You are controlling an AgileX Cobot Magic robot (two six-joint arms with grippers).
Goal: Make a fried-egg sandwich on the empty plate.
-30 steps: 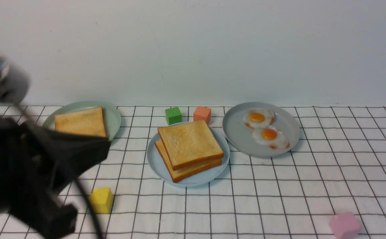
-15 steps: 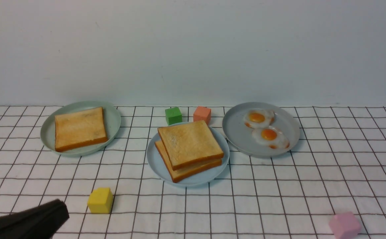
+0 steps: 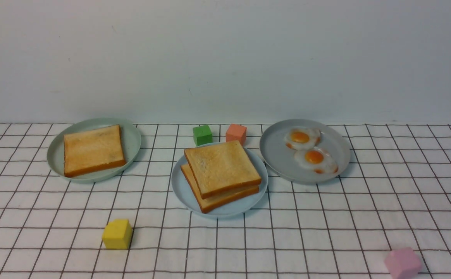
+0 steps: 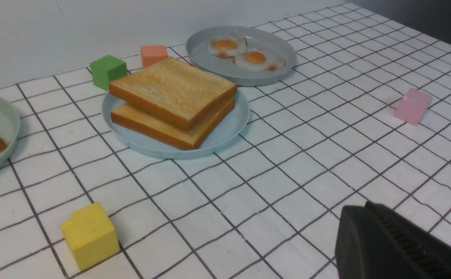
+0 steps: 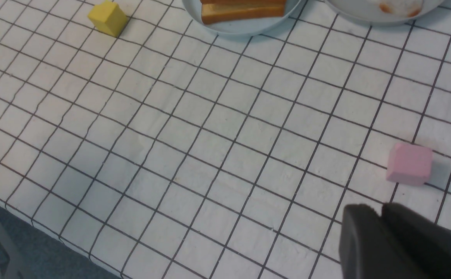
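The light blue plate sits mid-table with two toast slices stacked on it, the top slice skewed over the lower one. No egg shows between them. Two fried eggs lie on the grey plate to the right. The stack also shows in the left wrist view. Neither gripper shows in the front view. My left gripper is shut and empty, over bare cloth near the front. My right gripper is slightly open and empty, close to the pink cube.
A pale green plate at the back left holds one toast slice. A green cube and an orange cube stand behind the blue plate. A yellow cube is front left, a pink cube front right. The table edge shows in the right wrist view.
My left arm has pulled back down and to the left, out of the front view. The plates, toast and eggs have not moved.
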